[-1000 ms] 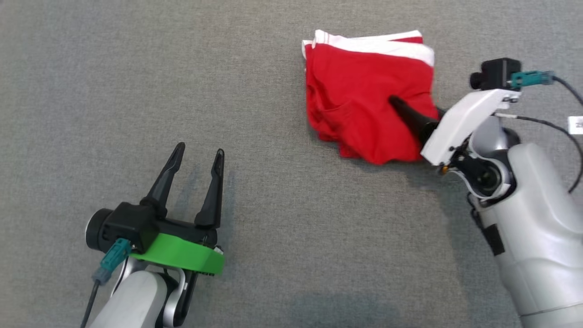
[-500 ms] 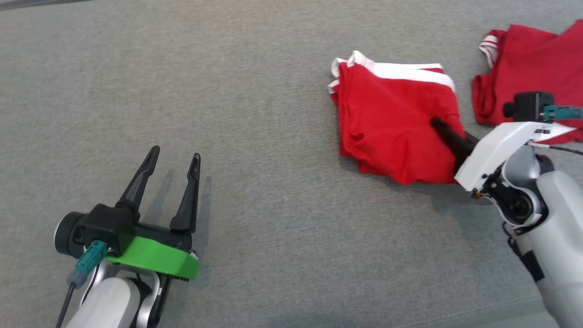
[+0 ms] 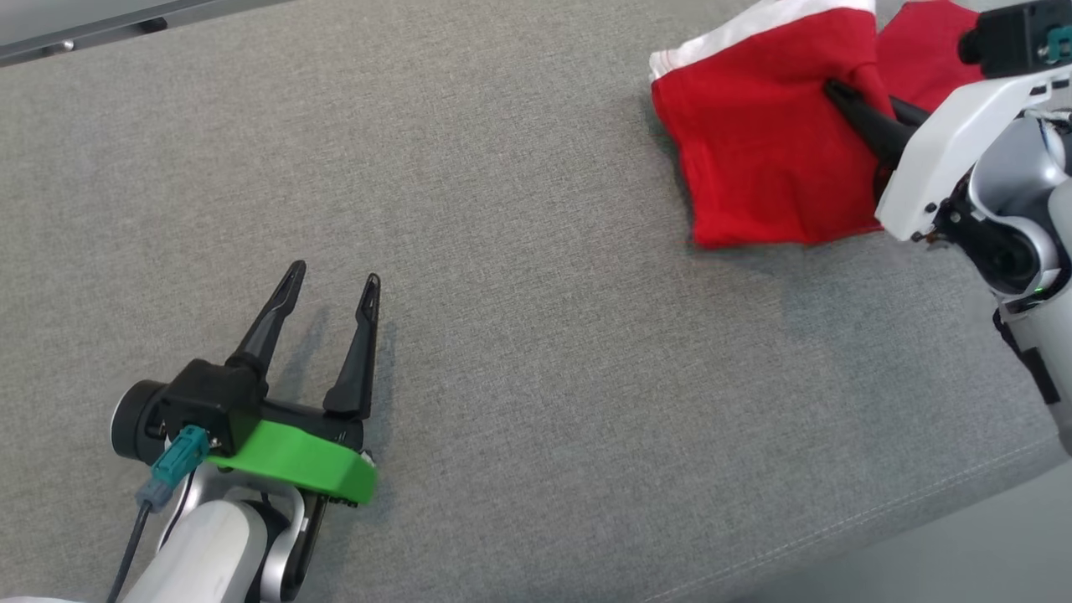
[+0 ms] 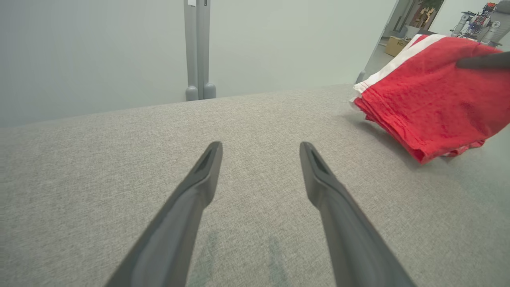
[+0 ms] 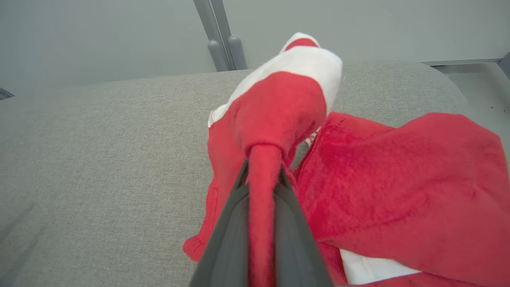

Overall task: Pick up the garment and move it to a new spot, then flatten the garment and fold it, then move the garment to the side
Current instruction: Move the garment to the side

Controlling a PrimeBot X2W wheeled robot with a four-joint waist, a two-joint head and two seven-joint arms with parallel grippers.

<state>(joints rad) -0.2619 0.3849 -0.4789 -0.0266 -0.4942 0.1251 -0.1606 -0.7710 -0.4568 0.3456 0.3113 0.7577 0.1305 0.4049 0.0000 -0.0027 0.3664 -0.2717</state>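
Note:
The garment is a folded red piece with a white band along its top, at the upper right of the head view. My right gripper is shut on a pinched fold of it, and the cloth drapes down from the fingers. In the left wrist view the garment is raised on its right side, its lower left corner close to the grey surface. My left gripper rests low at the near left, open with nothing between its fingers.
A second red garment lies just behind and right of the held one. The grey fabric surface ends at a front edge at the lower right. A grey post stands beyond the far edge.
The head camera has shifted. My right gripper has closed on the garment and carried it right and away, up against the second red garment. The left gripper stays open but has moved.

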